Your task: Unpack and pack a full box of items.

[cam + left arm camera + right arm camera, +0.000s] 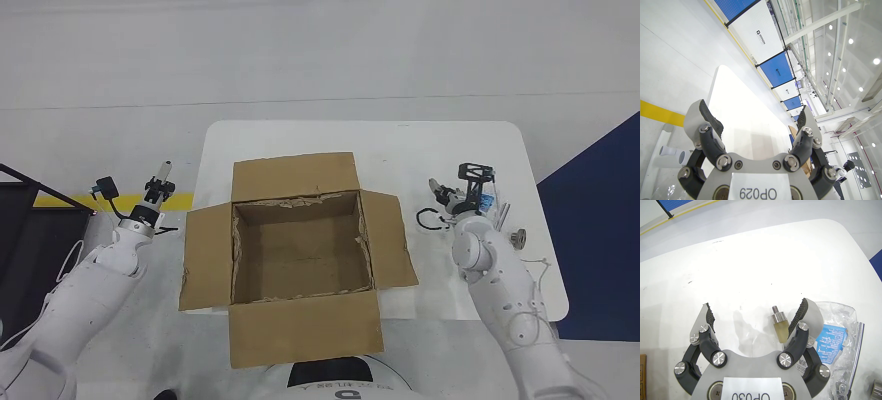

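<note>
Right fingers [801,313] wide apart, empty; threaded stud [779,323] between them, close to one.

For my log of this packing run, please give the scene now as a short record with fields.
box: cardboard box, flaps spread, nothing inside, on the white table
left gripper: open, empty, beside the table's edge
right gripper: open, empty, over the table beside the box
loose items: threaded stud by the right gripper; plastic bag with blue label; metal rod beside it
</note>
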